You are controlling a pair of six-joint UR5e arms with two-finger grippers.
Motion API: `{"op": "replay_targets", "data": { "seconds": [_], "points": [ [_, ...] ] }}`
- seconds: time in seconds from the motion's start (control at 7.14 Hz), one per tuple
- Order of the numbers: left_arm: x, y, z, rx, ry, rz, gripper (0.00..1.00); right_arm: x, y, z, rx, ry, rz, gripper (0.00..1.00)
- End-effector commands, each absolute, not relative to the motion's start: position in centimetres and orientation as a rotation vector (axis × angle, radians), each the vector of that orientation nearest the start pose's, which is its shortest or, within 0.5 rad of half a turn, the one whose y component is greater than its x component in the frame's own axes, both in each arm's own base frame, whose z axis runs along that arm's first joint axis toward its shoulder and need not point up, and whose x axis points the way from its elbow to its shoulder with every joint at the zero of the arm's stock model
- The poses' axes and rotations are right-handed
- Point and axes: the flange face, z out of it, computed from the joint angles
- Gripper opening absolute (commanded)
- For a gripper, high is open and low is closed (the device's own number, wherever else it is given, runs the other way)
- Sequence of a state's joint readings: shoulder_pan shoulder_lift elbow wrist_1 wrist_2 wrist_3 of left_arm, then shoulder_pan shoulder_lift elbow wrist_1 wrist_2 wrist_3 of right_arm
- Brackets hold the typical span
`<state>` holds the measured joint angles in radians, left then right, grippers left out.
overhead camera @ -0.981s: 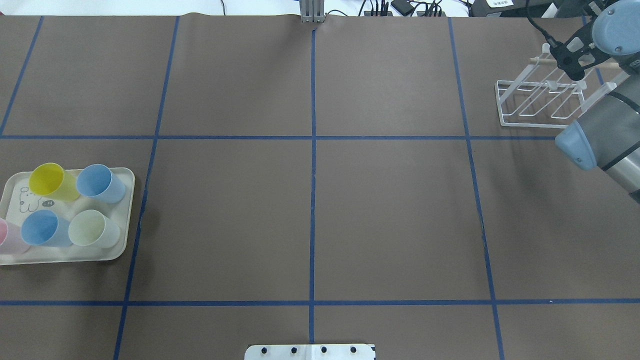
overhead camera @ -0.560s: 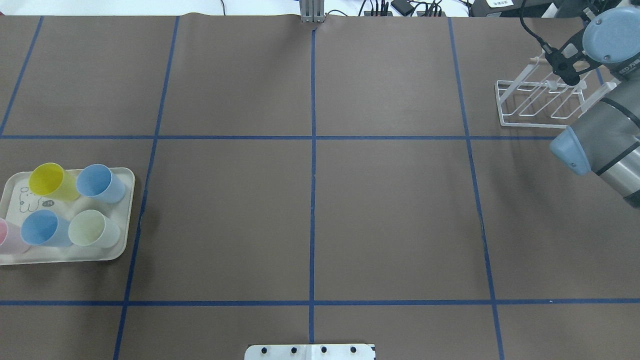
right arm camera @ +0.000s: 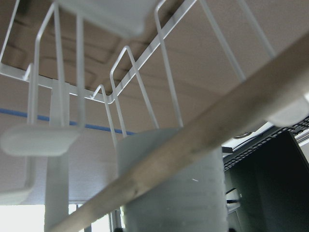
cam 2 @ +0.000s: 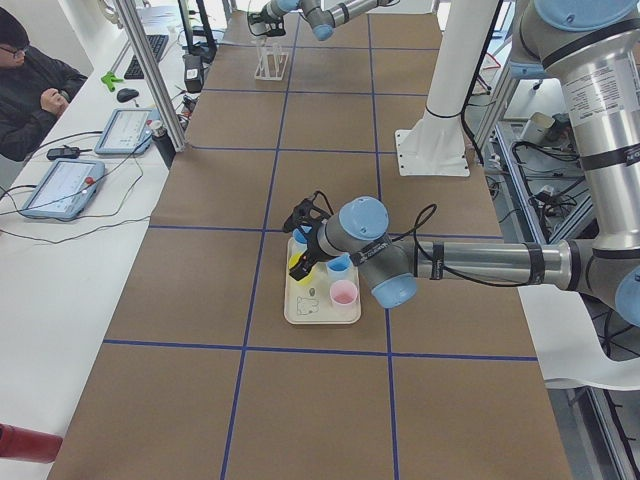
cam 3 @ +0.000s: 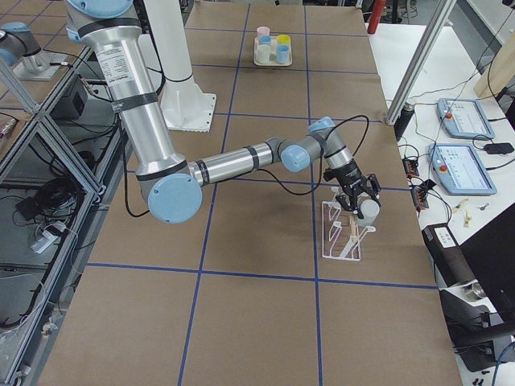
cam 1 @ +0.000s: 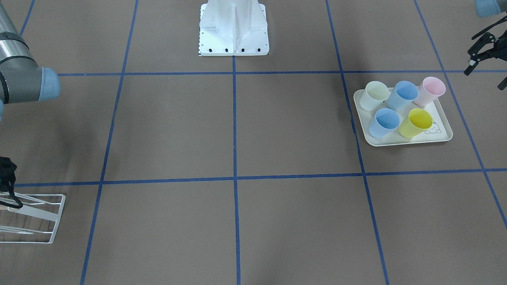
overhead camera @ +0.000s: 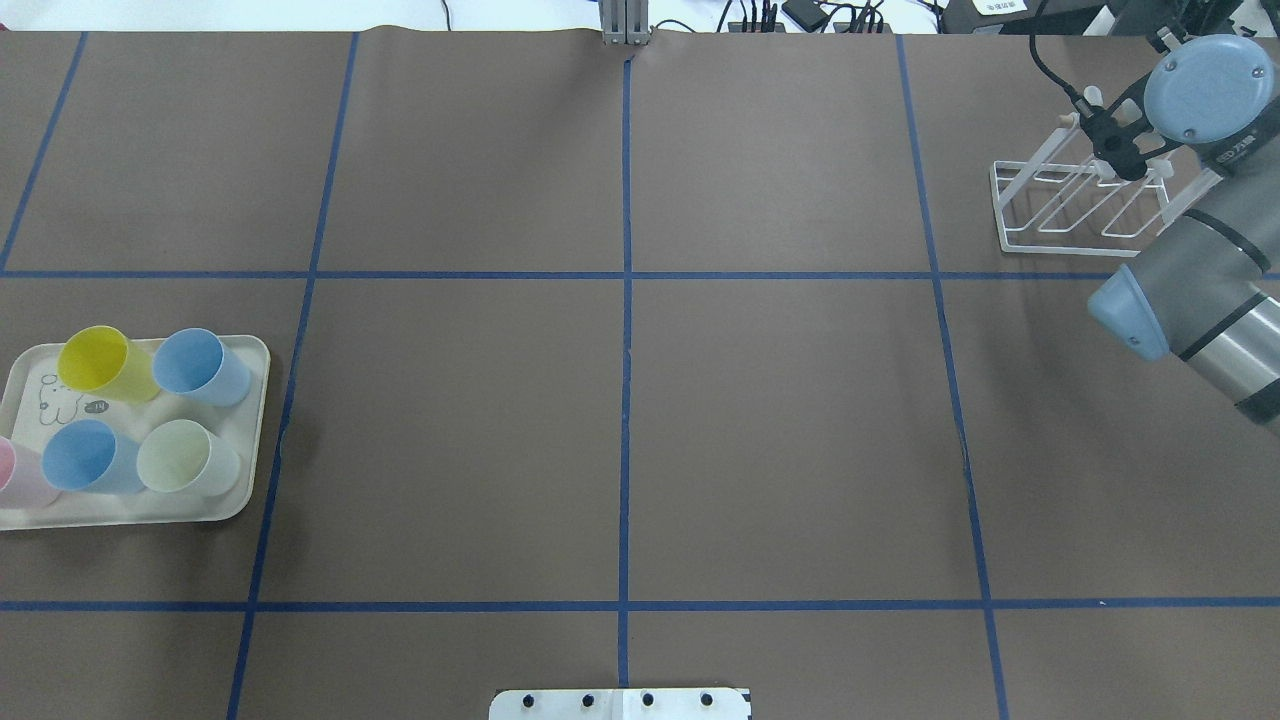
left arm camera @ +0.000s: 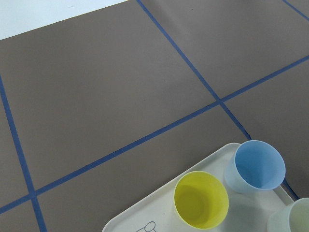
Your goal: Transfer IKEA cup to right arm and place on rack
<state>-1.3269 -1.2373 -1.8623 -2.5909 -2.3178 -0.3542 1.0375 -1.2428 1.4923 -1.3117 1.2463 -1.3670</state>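
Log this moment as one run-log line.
right arm: pale plastic cup in jaws at white wire rack | left gripper: open near cream tray

desk (overhead camera: 450,180): brown, blue grid lines
tray (overhead camera: 252,420): cream, line-drawn animal
cups: yellow cup (overhead camera: 98,362), pink cup (overhead camera: 15,478), pale green cup (overhead camera: 185,458), two blue cups (overhead camera: 200,365)
rack (cam 1: 35,214): white, pale wooden rod (right arm camera: 193,137)

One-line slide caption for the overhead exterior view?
Right arm reaches over the white wire rack, far right; five pastel cups stand on the cream tray, left edge.

rack (overhead camera: 1075,205): white-coated wire | cups (cam 1: 415,122): smooth plastic | table (overhead camera: 780,420): matt paper
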Motion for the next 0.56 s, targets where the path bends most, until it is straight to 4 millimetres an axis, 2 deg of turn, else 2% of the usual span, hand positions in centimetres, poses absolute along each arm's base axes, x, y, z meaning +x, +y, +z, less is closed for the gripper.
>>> {"op": "replay_targets", "data": {
  "seconds": [0.0,0.14,0.28,0.42],
  "points": [
    [2.6,-37.4,53.8,0.685,0.927,0.268,1.00,-19.4,-64.2,50.3,0.385,0.562,-1.748,0.91],
    [2.5,-37.4,53.8,0.687,0.926,0.268,1.00,-19.4,-64.2,50.2,0.386,0.562,-1.748,0.97],
    [2.6,-37.4,53.9,0.685,0.926,0.269,1.00,-19.4,-64.3,49.8,0.395,0.564,-1.741,0.97],
    [2.6,-37.4,53.9,0.685,0.926,0.269,1.00,-19.6,-64.5,48.3,0.430,0.562,-1.709,0.97]
  ]
}}
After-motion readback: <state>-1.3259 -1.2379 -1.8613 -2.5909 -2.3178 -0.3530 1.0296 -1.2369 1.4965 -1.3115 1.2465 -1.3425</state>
